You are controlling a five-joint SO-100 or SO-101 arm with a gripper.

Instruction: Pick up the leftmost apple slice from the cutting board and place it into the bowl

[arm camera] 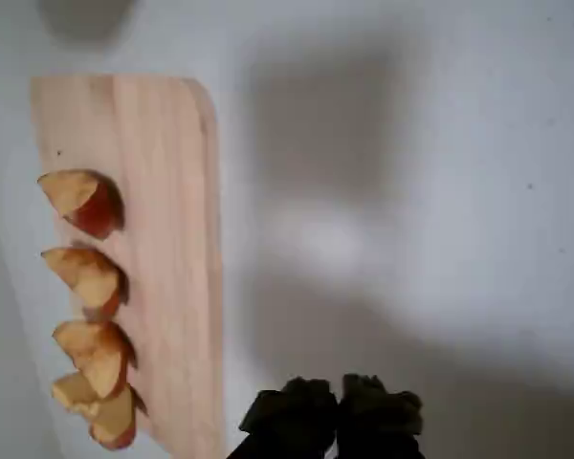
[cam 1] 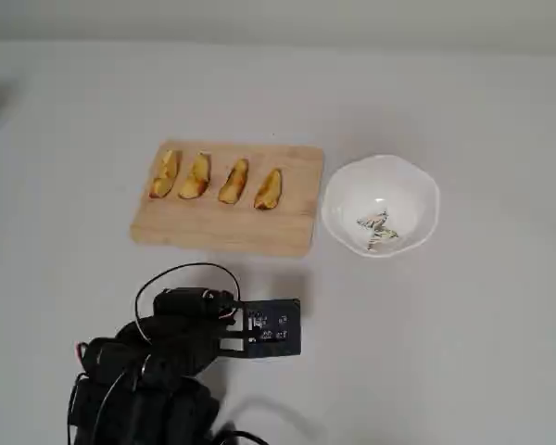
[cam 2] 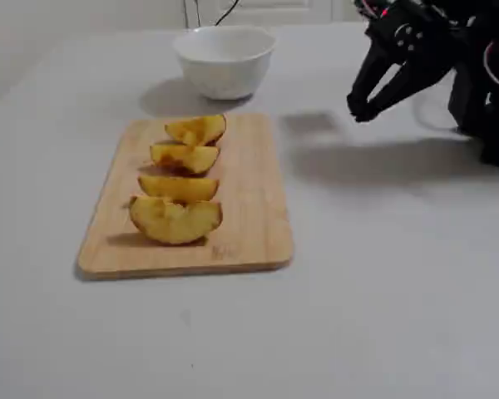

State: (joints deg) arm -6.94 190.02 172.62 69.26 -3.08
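Black arm (cam 1: 157, 357) — black cable loops, red wires, dark fingers (arm camera: 297, 413).

In the wrist view the cutting board (arm camera: 163, 239) runs off the bottom edge, the whole picture is soft, and only the dark tips of the gripper (arm camera: 337, 406) show at the bottom edge. The bowl (cam 2: 224, 60) sits toward the desk's far edge in the fixed view, its inside hidden by its near wall. There the arm is cut by the right edge. In the overhead view the arm's base is cut by the bottom edge.
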